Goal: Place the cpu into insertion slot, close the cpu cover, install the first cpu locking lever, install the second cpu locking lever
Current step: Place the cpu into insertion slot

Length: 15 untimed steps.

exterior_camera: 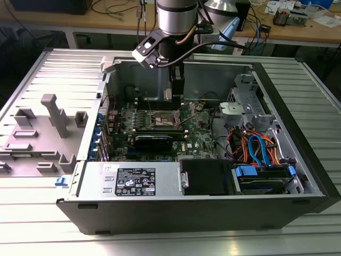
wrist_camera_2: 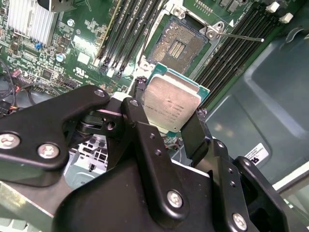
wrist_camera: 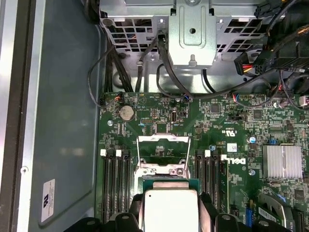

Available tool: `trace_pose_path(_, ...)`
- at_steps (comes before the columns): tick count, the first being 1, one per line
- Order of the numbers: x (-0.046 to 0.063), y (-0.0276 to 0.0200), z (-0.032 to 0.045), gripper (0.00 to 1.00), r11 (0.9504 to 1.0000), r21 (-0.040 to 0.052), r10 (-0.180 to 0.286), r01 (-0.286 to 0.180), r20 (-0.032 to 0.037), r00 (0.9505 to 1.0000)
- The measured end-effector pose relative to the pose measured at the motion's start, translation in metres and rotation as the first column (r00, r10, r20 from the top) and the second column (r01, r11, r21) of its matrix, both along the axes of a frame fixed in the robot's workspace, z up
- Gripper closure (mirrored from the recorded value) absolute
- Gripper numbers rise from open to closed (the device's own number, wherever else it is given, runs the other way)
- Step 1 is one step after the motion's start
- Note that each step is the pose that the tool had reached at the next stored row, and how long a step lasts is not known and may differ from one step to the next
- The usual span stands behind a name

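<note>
Clamped edgewise between the gripper (wrist_camera_2: 170, 116) jaws: the cpu (wrist_camera_2: 174, 102), silver top showing | held aloft above the motherboard (wrist_camera: 227, 116), near the insertion slot (wrist_camera_2: 179, 42) | slot bare, cpu cover (wrist_camera: 163, 141) tipped up open | long black memory slots (wrist_camera_2: 128, 34) along both slot sides | all inside the open computer case (exterior_camera: 213, 210)

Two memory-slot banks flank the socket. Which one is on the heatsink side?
The bank between the insertion slot and the finned silver heatsink; the other bank borders the bare grey case panel.
</note>
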<state>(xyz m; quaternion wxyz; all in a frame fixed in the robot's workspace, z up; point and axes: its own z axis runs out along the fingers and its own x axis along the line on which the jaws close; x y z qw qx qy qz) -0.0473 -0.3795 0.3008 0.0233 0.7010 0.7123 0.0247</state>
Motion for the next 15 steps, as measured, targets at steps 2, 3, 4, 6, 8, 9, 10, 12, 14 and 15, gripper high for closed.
trace_pose_path(2,0.0,0.0,-0.0005,0.46,1.0,0.0001,0.0,0.0,0.0001,1.0)
trace_pose_path(3,0.0,0.0,-0.0008,0.46,1.0,0.0001,0.0,0.0,0.0001,1.0)
trace_pose_path(4,0.0,0.0,-0.0009,0.46,1.0,0.0001,0.0,0.0,0.0001,1.0)
trace_pose_path(6,0.0,0.0,-0.001,0.46,1.0,0.0001,0.0,0.0,0.0,1.0)
trace_pose_path(8,0.0,0.0,-0.0012,0.46,1.0,0.0001,0.0,0.0,0.0001,1.0)
trace_pose_path(9,0.0,0.0,-0.0013,0.46,1.0,0.0001,0.0,0.0,0.0001,1.0)
trace_pose_path(10,0.0,0.0,-0.0014,0.46,1.0,0.0001,0.0,0.0,0.0001,1.0)
trace_pose_path(12,0.0,0.0,-0.0026,0.46,1.0,0.0003,0.0,0.0,0.0002,1.0)
trace_pose_path(14,0.0,0.0,-0.0044,0.46,1.0,0.0003,0.0,0.0,0.0002,1.0)
trace_pose_path(15,0.0,0.0,-0.0063,0.46,1.0,0.0,0.0,0.0,0.0001,1.0)
